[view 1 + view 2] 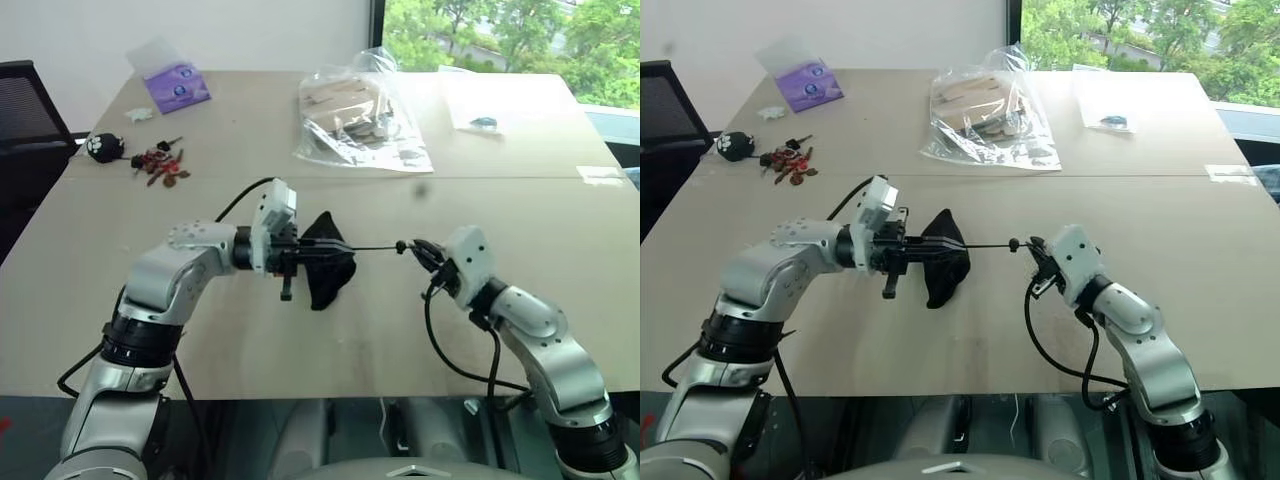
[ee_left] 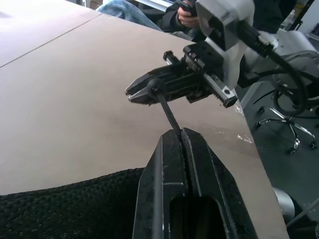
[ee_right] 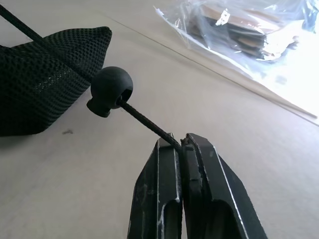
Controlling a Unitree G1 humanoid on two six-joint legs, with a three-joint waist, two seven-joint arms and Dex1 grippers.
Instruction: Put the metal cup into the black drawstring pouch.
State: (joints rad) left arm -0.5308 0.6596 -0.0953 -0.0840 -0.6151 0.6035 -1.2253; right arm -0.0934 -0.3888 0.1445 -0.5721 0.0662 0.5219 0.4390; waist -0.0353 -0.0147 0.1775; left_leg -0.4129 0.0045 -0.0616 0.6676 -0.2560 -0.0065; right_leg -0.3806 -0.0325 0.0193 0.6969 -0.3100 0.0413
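Left gripper (image 1: 292, 262) is clenched on the black drawstring pouch (image 1: 328, 262), pinching it at the mouth end where the cord (image 1: 372, 248) comes out. The pouch hangs limp from those fingers, its body drooping below and just past them, held a little above the table (image 1: 200, 330). Right gripper (image 1: 420, 250) is clamped tight on the cord's far end (wrist view shows the two black fingers (image 3: 164, 189) pressed together with the thin cord caught between their tips). The cord runs taut and roughly level from the left gripper straight across to the right one, the two grippers facing each other with a gap between. A round black cord stopper (image 3: 110, 90) sits on the cord just ahead of the right gripper's fingertips, between them and the pouch, not touching the pouch.

Metal cup: can't make it out anywhere; whether it's inside the pouch, cannot tell.

Well beyond both grippers, on the far half of the table: a clear plastic bag (image 1: 360, 115) with cardboard-looking pieces in it, ahead of the gap between the grippers. Far off to the left gripper's side: a purple packet (image 1: 177, 87), a black round plush toy (image 1: 103, 147), and a scatter of small red and dark bits (image 1: 160, 165) just beside the plush. A small dark item on white sheet (image 1: 484, 123) lies far beyond the right gripper. In the left wrist view, a person's hand (image 2: 187, 15) shows behind the right gripper, off the table.
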